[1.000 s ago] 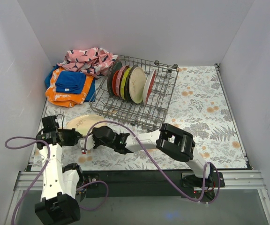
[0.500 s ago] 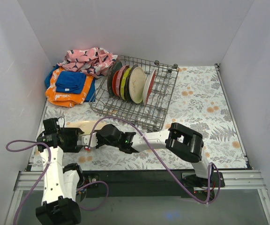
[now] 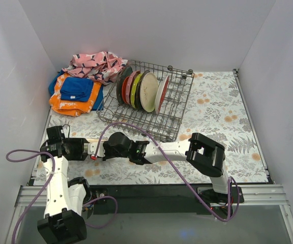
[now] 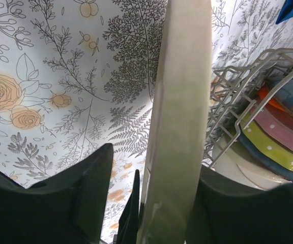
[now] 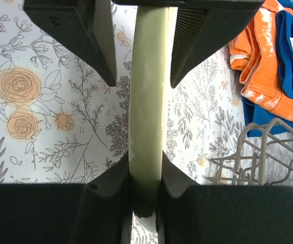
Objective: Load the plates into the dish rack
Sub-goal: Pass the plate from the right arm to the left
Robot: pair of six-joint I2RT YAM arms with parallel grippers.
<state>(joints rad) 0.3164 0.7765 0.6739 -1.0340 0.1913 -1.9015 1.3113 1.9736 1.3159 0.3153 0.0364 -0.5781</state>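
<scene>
From the wrists, not overhead: cream plate point(image 5: 146, 127) tight in right tool point(image 5: 145, 173), left tool point(image 4: 156, 162) wide.

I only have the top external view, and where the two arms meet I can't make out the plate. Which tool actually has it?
Observer: The right tool does. Its fingers are clamped on the rim of the cream plate, which is seen edge-on.
Operator: And the left tool?
Observer: The left tool straddles the same rim from the opposite side. Its jaws stand wider than the rim and are not pinching it.
</scene>
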